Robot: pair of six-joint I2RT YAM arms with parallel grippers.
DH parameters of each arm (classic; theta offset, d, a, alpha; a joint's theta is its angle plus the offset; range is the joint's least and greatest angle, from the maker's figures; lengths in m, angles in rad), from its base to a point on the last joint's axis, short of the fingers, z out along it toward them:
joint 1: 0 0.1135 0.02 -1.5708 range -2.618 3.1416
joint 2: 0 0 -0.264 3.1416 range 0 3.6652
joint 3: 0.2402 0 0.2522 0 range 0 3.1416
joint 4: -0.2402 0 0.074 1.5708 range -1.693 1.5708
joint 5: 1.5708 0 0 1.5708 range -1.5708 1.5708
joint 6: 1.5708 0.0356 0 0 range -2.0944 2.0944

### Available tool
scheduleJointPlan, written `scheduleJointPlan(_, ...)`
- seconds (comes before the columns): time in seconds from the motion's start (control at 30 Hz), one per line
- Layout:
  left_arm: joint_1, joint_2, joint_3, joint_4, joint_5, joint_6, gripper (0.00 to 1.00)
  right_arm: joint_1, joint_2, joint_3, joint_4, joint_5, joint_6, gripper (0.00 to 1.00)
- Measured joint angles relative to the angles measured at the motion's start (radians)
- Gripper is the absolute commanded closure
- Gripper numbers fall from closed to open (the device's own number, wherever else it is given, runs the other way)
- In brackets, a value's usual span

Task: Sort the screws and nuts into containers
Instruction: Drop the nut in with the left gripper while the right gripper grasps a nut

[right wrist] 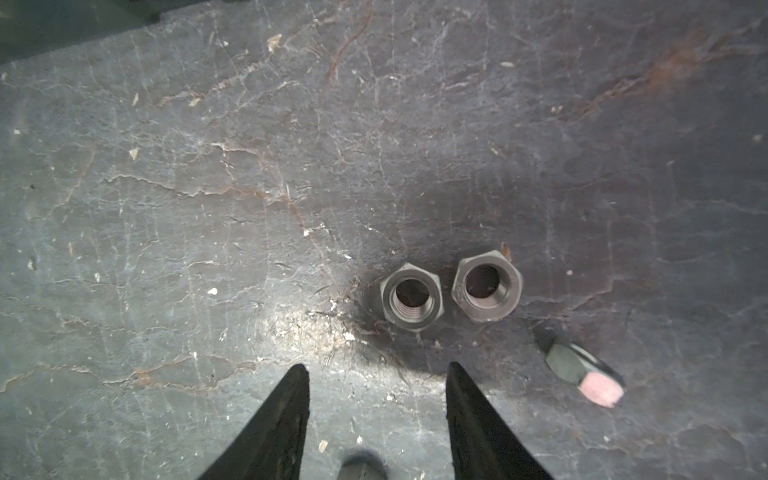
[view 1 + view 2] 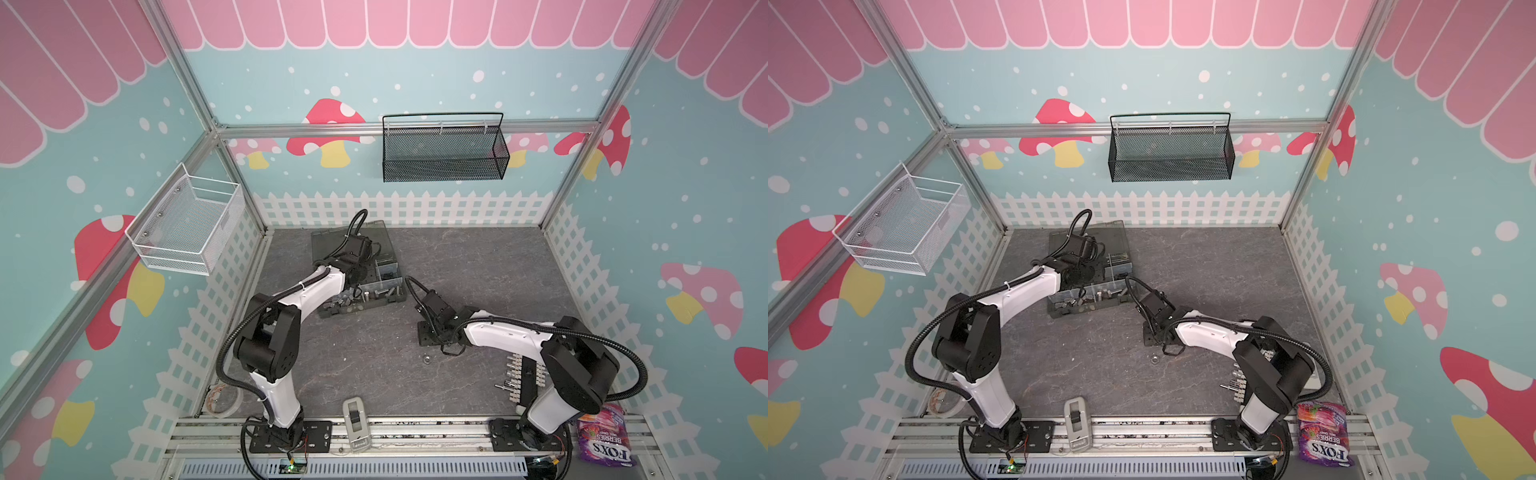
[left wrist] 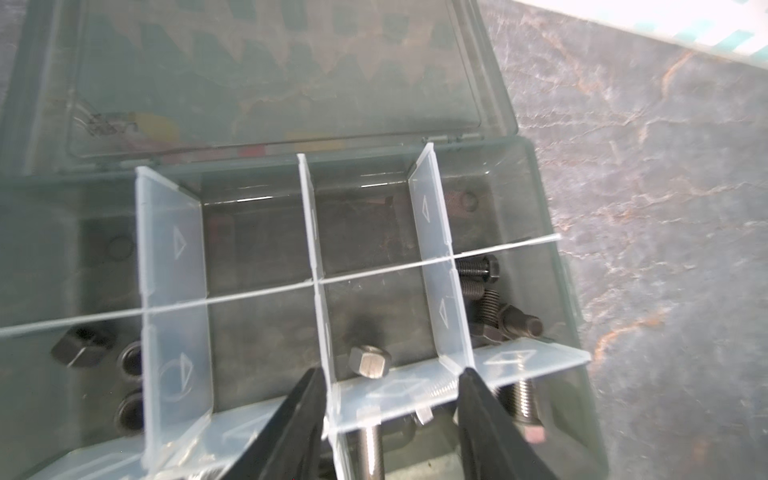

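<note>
The left hand (image 3: 386,376) hangs over the organizer box (image 3: 552,208), its black fingers spread and grasping nothing. The tips stand close to the pale dividers (image 3: 432,232) that wall one compartment. A silver screw (image 3: 370,361) lies in that compartment just below the gap, so this looks like a drop-off. The lid (image 3: 270,75) lies folded back, leaving the containers reachable from above. The sorting scheme shows: black screws (image 3: 486,266) are piled in the neighbouring compartment and black nuts (image 3: 131,411) sit in one further along, kept apart by the dividers. The right hand (image 1: 379,368) is low over the surface (image 1: 208,166), fingers likewise parted and empty. Its tips are just short of two loose nuts (image 1: 411,301) lying flat side by side. A nut on its side with a pinkish face lies near them. I judge a pick of the nearer nut comes next, and their closeness risks nudging the second. In a top view what seems a silvery nut (image 2: 425,359) waits alone on the surface.
</note>
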Motion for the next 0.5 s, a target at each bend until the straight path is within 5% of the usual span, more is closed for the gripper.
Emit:
scheduleJointPlan(0.13,0.0,-0.058,-0.055,0.008,0.0,-0.003,0.17,0.0,0.021,0.0,0.0,0.001,0.003,0.46)
scheduleJointPlan(0.2,-0.001,-0.09,-0.093,0.01,0.0,-0.002,0.0,0.0,0.033,0.002,0.0,0.003,0.005,0.46)
scheduleJointPlan(0.5,-0.005,-0.278,-0.254,0.022,-0.004,-0.033,0.0,0.0,0.079,0.03,0.001,0.016,0.01,0.46)
